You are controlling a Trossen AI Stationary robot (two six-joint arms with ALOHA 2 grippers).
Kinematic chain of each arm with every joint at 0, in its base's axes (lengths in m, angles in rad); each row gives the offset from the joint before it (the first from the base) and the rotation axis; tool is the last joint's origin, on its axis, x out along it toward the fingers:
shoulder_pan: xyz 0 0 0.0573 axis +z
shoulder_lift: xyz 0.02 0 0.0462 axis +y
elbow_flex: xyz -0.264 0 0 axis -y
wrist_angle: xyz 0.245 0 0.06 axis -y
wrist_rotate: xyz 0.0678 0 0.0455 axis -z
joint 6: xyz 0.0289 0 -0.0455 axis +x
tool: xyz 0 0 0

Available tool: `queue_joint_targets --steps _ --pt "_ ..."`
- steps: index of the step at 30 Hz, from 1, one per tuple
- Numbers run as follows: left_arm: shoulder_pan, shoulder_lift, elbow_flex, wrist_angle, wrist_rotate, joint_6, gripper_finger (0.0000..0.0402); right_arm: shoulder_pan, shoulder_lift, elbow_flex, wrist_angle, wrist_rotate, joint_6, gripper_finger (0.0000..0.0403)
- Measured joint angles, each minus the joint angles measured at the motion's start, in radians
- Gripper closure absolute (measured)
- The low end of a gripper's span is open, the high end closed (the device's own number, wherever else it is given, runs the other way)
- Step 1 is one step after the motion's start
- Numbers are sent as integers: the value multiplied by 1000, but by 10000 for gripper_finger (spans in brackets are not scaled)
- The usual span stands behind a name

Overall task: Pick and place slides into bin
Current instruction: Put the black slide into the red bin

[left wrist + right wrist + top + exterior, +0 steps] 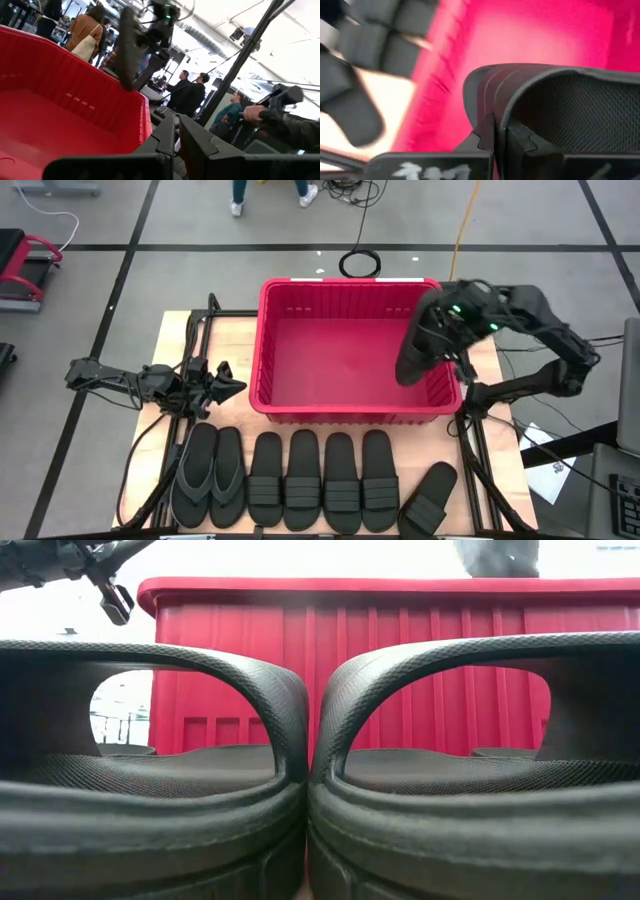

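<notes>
The red bin point(340, 310) stands mid-table. My right gripper point(432, 330) hovers over the bin's right part, shut on a black slide point(410, 362) with a broad ribbed strap. Several more slides lie in a row along the near edge: two flip-flops point(210, 476) at the left, strapped slides point(322, 480) beside them, and one lying askew point(430, 500) at the right. All rest on their soles. My left gripper point(232, 388) waits shut and empty beside the bin's left wall. My right gripper pinches the slide's strap at its edge point(492, 117) between its two fingers, which slant down from above. The slide hangs steeply below the fingers point(127, 50), lifted clear over the bin's right part, with no part of it on the bin.
The bin's floor point(330, 370) is bare where it shows. Two strapped slides point(300, 790) fill the low view in front of the bin's wall point(420, 670). People point(192, 92) stand in the room beyond the table. A cable coil point(359, 262) lies on the floor behind the bin.
</notes>
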Motion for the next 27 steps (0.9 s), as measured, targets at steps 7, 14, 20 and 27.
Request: queue_joint_targets --steps 7,14,20,27 --pt "0 0 0 1 -1 -48 376 -229 111 -143 4 79 -138 399" --pt "0 0 0 -7 -9 -20 376 -256 187 -264 17 -52 -191 399" --pt "0 0 0 -26 -10 -20 376 -260 256 -327 110 -35 -190 399" --pt "0 0 0 -60 -26 -30 376 -300 370 -365 115 -61 -165 399"
